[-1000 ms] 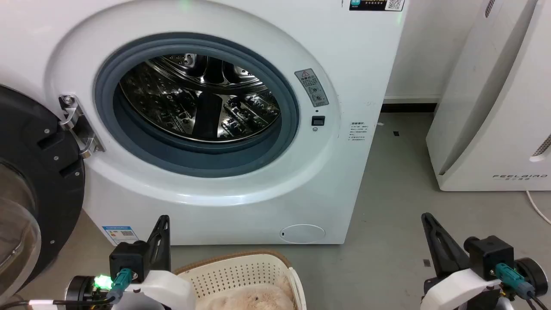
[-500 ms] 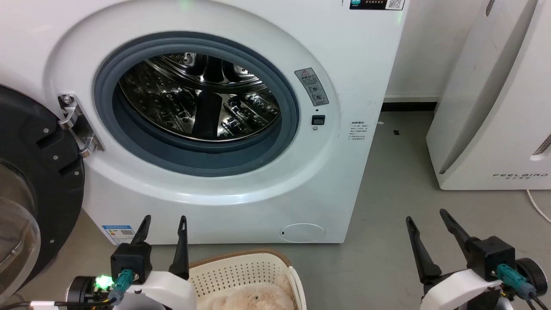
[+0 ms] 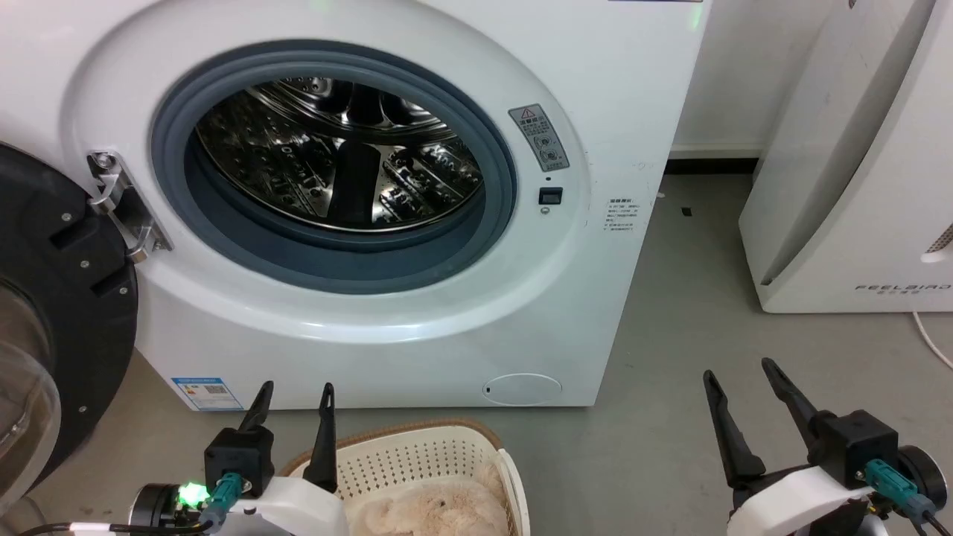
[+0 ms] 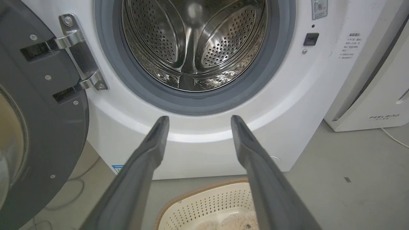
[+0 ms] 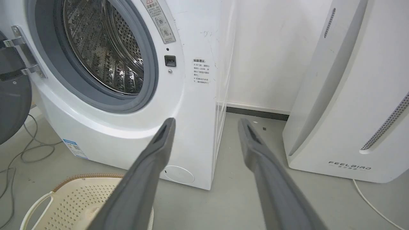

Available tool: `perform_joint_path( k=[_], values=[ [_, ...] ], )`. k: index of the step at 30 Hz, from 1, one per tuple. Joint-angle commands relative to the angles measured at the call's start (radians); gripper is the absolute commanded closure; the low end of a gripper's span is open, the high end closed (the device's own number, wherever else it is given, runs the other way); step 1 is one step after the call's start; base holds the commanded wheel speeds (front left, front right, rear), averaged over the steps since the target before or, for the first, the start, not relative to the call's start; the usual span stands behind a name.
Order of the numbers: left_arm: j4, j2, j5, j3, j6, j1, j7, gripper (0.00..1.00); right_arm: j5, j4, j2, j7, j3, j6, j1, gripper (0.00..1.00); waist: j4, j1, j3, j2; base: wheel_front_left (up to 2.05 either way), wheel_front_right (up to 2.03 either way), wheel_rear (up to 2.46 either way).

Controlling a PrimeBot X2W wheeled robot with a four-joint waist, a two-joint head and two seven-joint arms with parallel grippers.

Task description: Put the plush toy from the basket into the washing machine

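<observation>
The white washing machine (image 3: 417,313) stands ahead with its black-framed door (image 3: 67,313) swung open to the left, baring the steel drum (image 3: 335,156). On the floor in front sits the cream basket (image 3: 417,458) holding the fluffy beige plush toy (image 3: 428,514), cut off by the bottom edge. My left gripper (image 3: 294,387) is open, just left of the basket's rim and above it. Off to the right, over the floor, my right gripper (image 3: 737,368) is open with nothing in it. The left wrist view has the basket (image 4: 204,204) and the toy (image 4: 230,222) between the fingers.
A white slanted FEELBIRD appliance (image 3: 856,186) stands at the right against the wall, with a white cable (image 3: 931,339) trailing on the grey floor. Cables (image 5: 19,153) lie on the floor left of the washer. Open floor (image 3: 670,313) lies between washer and appliance.
Both grippers went from shut to open. The head camera tilted down slightly, so the washer sits higher and more of the basket and toy shows.
</observation>
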Motion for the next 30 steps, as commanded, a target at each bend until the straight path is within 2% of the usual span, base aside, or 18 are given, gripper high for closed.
perform_joint_path(
  k=[1, 16, 30],
  values=[
    [0.010, 0.000, -0.009, -0.005, -0.003, -0.010, -0.010, 0.00, 0.011, 0.000, 0.000, -0.010, -0.002, 0.000, -0.004, 0.00, -0.001, 0.0000, 0.007, 0.0000, 0.00, 0.00, 0.00],
    [0.132, 0.003, -0.023, -0.029, -0.018, -0.076, -0.042, 0.00, 0.020, -0.019, 0.000, -0.041, 0.000, 0.000, -0.027, 0.00, -0.019, 0.0000, 0.087, 0.0000, 0.00, 0.00, 0.00],
    [0.321, 0.012, -0.045, -0.068, -0.045, -0.178, -0.061, 0.00, 0.034, -0.039, 0.000, -0.072, 0.001, 0.000, -0.048, 0.00, -0.039, 0.0000, 0.173, 0.0000, 0.00, 0.00, 0.00]
  ],
)
